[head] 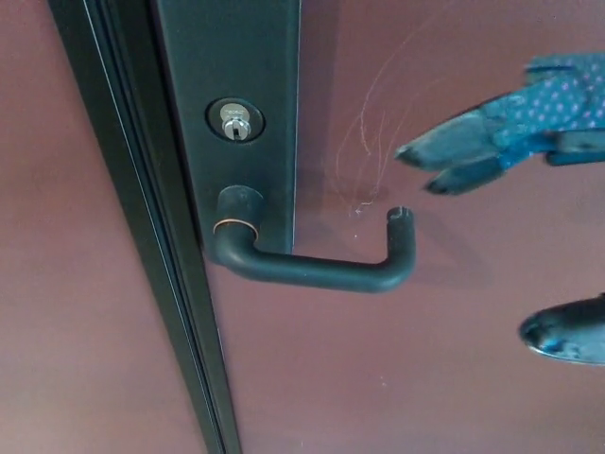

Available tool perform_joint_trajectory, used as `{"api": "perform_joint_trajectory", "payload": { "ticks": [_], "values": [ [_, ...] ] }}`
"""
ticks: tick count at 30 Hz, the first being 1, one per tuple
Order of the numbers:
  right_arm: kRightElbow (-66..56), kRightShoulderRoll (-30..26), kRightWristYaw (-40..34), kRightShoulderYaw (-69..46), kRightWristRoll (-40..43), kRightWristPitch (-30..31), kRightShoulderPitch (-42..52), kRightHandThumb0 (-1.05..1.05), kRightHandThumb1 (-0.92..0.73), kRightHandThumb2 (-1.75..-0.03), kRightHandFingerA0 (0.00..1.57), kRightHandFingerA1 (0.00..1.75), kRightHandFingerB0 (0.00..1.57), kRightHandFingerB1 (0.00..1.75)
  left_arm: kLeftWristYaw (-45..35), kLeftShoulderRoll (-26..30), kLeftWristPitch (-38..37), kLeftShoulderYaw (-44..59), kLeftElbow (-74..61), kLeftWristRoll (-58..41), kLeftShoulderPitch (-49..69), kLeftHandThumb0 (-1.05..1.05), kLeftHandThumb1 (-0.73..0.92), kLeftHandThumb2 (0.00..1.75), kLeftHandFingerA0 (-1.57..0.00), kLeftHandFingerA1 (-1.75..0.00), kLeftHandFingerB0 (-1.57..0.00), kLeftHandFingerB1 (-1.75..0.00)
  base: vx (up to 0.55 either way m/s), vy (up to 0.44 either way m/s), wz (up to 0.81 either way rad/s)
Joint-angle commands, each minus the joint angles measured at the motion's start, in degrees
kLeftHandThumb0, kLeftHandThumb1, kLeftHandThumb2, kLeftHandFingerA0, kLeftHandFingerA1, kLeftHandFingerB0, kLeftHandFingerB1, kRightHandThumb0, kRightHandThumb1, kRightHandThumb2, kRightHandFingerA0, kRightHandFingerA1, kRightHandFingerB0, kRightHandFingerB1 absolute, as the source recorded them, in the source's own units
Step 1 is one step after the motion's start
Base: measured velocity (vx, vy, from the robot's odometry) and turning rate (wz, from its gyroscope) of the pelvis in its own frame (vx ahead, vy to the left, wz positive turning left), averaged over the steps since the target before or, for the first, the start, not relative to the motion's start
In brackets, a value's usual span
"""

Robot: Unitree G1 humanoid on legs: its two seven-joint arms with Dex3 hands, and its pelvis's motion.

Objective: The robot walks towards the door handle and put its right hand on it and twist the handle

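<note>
Right hand (529,180), black with a blue dotted covering, comes in from the right edge, open and empty: two fingers (444,151) stretched leftward up top, thumb (564,331) well apart low at the right edge. The fingertips hang just above and right of the upturned end of the matte black L-shaped lever door handle (317,268), not touching it. The handle lies level, its round collar with a copper ring mounted on the tall black metal backplate (227,57). Silver keyhole cylinder (234,120) sits in the plate above the collar. Reddish-brown door (425,378) carries faint white scratches (364,142) left of the fingertips. Black door edge strip (142,236) runs diagonally on the left.
</note>
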Motion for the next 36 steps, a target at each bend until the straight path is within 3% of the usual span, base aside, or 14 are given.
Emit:
{"api": "perform_joint_trajectory", "payload": {
  "ticks": [1,14,36],
  "values": [
    [1.13,5.36,0.42,10.36,-2.03,13.78,-10.41,-0.59,-0.47,-0.79,0.51,0.52,0.37,0.45,-1.21,1.18,1.42,-0.92,0.17,1.32,0.21,-0.24,0.57,0.57,-0.77,-0.53,-0.61,-0.45,0.00,0.000,0.00],
    [8.85,16.89,3.14,24.35,-12.94,23.58,-25.29,-0.63,-0.47,-0.80,0.50,0.52,0.36,0.46,-1.87,1.16,1.93,-1.65,0.09,1.25,-0.12,-0.25,0.57,0.57,-0.76,-0.53,-0.61,-0.46,0.00,0.000,0.00],
    [14.41,27.94,9.04,31.67,-27.03,34.55,-29.86,-0.63,-0.47,-0.80,0.49,0.52,0.37,0.46,-1.80,1.29,1.38,-2.50,-0.19,1.51,-0.27,-0.26,0.57,0.57,-0.77,-0.53,-0.61,-0.45,0.00,0.000,0.00]
  ]
}}
